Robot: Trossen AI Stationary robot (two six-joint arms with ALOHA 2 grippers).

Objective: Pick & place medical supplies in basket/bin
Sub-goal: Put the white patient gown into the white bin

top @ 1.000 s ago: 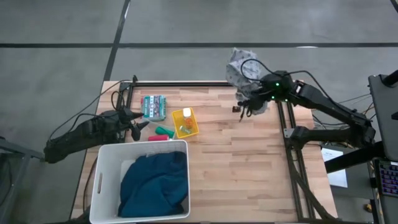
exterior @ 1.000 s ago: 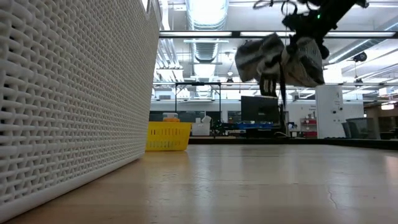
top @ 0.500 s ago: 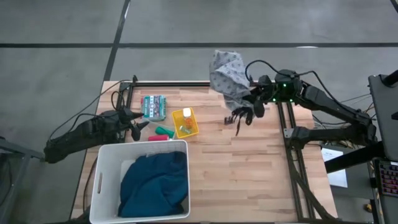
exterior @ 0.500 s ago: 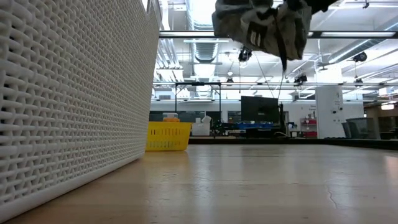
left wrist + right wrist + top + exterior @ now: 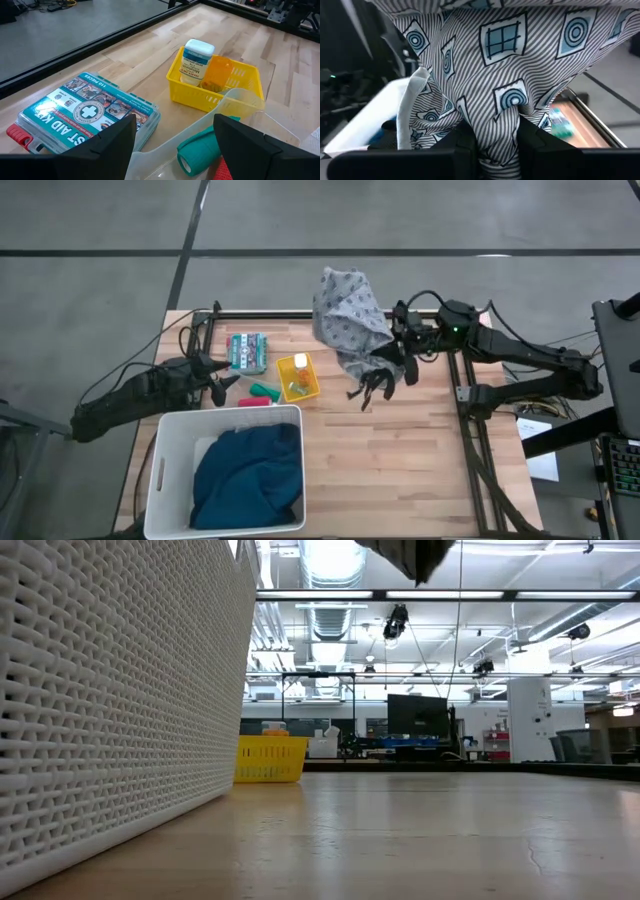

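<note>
- The right gripper [image 5: 400, 352] has its jaws clamped on a grey patterned cloth [image 5: 347, 322], holding it in the air above the far part of the counter [image 5: 400, 450].
- In the right wrist view the cloth [image 5: 495, 60] is pinched between the two dark fingers [image 5: 465, 142] and fans out ahead of them, filling over half of the view; its stripes and blue square and ring motifs show clearly.
- From above, the cloth's long axis runs from the jaws toward the counter's far edge, with the bunched end at the jaws and the loose end spreading away from them; dark ties [image 5: 368, 385] dangle just beside the jaws.
- In the low view only the cloth's lowest tip [image 5: 410, 552] shows, cut off at the upper edge.
- The white bin [image 5: 165, 470] sits well apart from the right jaws, at the near corner on the left arm's side, with a blue garment [image 5: 250, 475] heaped inside it.
- The left gripper [image 5: 213, 376] rests low, close to the bin's far rim, its jaws spread apart and holding nothing.
- Ahead of the left jaws lie a first aid kit [image 5: 82, 112], a yellow basket [image 5: 215, 85] holding a white bottle [image 5: 196, 62] and an orange one [image 5: 216, 74], and a green roll [image 5: 202, 149] touching something red [image 5: 220, 170] that is mostly hidden by a finger.
</note>
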